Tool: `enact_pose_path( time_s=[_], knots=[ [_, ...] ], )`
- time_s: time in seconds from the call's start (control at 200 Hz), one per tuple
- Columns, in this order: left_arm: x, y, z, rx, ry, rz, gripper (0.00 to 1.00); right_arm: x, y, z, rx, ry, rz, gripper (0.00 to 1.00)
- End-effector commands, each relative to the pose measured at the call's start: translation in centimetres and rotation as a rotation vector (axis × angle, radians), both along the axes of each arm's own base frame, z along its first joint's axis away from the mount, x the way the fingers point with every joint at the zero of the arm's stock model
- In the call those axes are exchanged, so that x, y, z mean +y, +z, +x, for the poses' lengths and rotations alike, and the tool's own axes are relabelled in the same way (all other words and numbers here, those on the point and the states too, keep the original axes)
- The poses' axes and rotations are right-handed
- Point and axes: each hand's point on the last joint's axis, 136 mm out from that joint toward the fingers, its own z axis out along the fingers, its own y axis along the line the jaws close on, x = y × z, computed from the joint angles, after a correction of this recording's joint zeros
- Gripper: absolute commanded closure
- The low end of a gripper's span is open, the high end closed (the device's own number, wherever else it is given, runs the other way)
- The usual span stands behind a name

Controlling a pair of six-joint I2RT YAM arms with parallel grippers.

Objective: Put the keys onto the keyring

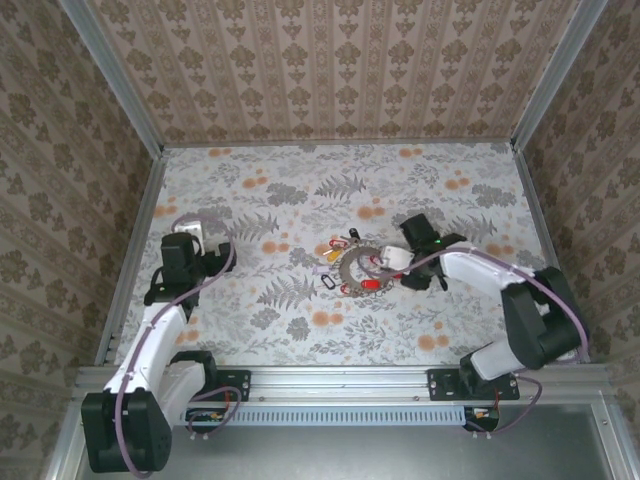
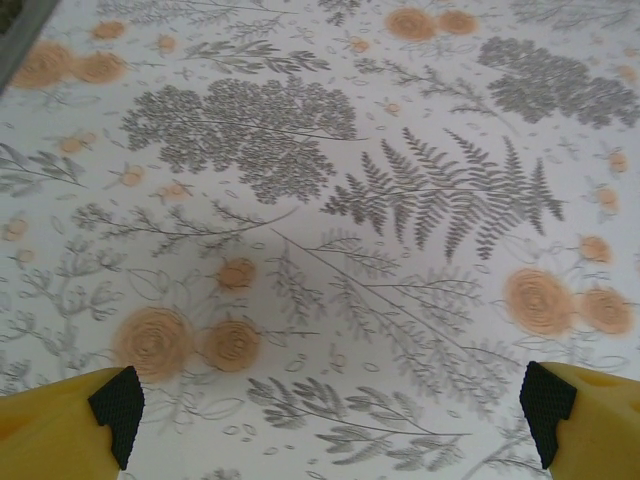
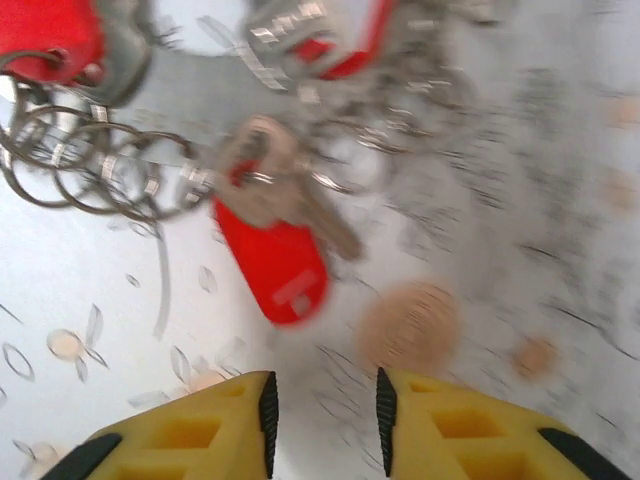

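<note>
At the centre of the table [image 1: 300, 330] I see the keyring [image 1: 347, 263] with keys [image 1: 371, 284] around it, well apart from every edge. My right gripper [image 3: 325, 410], narrow and empty, faces a red key [image 3: 272, 258] close up. My left gripper [image 2: 330, 410] gapes wide over bare table.
</note>
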Motion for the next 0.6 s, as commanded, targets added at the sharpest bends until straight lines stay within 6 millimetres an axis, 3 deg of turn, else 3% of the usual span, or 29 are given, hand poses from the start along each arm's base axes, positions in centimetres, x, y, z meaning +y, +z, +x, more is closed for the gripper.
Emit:
enact_pose_path(
  time_s=[0.0, 0.145, 0.23, 0.255, 0.265, 0.34, 0.44, 0.595],
  knots=[
    [0.6, 2.2, 1.3, -0.095, -0.020, 0.115, 0.00, 0.5, 5.2, 1.2, -0.150, -0.071, 0.197, 0.62],
    [-0.7, 3.7, 2.3, -0.202, -0.118, 0.223, 0.00, 0.6, 12.8, 3.0, -0.387, -0.215, 0.565, 0.52],
    [-1.0, 3.5, 2.7, -0.233, -0.133, 0.224, 0.00, -0.2, 16.2, 4.1, -0.541, -0.346, 0.795, 0.29],
    [-1.0, 3.4, 2.8, -0.242, -0.133, 0.223, 0.00, -0.4, 16.7, 4.2, -0.581, -0.371, 0.842, 0.05],
    [-1.1, 3.2, 2.8, -0.243, -0.133, 0.222, 0.00, -0.5, 16.9, 4.3, -0.597, -0.381, 0.854, 0.02],
    [-0.9, 2.1, 2.9, -0.240, -0.121, 0.217, 0.00, -2.0, 17.0, 4.7, -0.696, -0.495, 0.926, 0.00],
    [-1.4, 1.1, 3.0, -0.256, -0.139, 0.204, 0.00, -4.6, 15.4, 4.7, -0.808, -0.638, 0.949, 0.00],
    [-0.9, -1.0, 3.7, -0.234, -0.086, 0.174, 0.00, -5.4, 10.7, 5.2, -0.769, -0.648, 0.838, 0.00]
  ],
)
